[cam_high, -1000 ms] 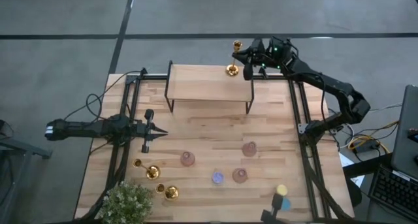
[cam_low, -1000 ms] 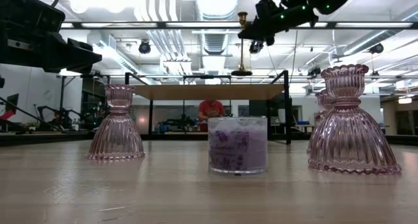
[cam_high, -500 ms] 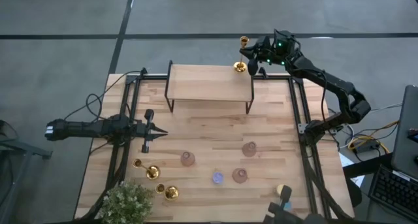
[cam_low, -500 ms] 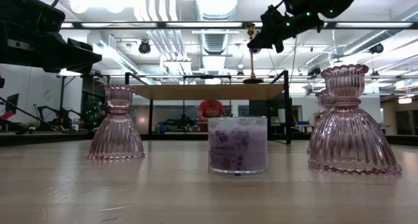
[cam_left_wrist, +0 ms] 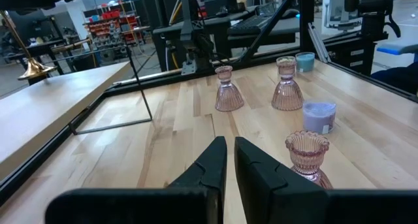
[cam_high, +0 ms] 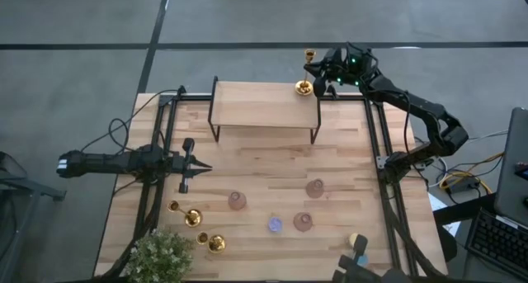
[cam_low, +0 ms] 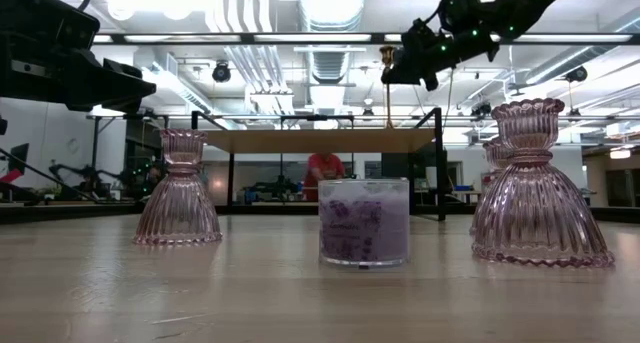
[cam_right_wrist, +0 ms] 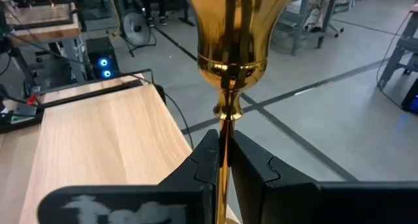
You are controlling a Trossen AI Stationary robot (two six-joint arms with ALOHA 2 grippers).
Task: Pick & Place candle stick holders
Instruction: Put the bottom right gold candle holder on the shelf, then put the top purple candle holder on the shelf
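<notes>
Behind right gripper (cam_right_wrist: 222,160) — candlestick (cam_right_wrist: 230,48) base hidden.

overhead, table-level, two wrist cameras

A: Where's the candlestick (cam_high: 304,77) relative to the right gripper (cam_right_wrist: 223,160)?

B: Its stem runs between the fingers (cam_right_wrist: 251,165), base on the raised shelf (cam_high: 260,104) at the corner.

A: And the left gripper (cam_high: 195,167)?

B: Over the table (cam_high: 272,172); ahead of its fingers stand glass holders (cam_left_wrist: 226,90) (a candle jar (cam_left_wrist: 318,116) among them). Two more candlesticks (cam_high: 191,217) lie off to the side of those fingers, near the plant (cam_high: 161,256).
</notes>
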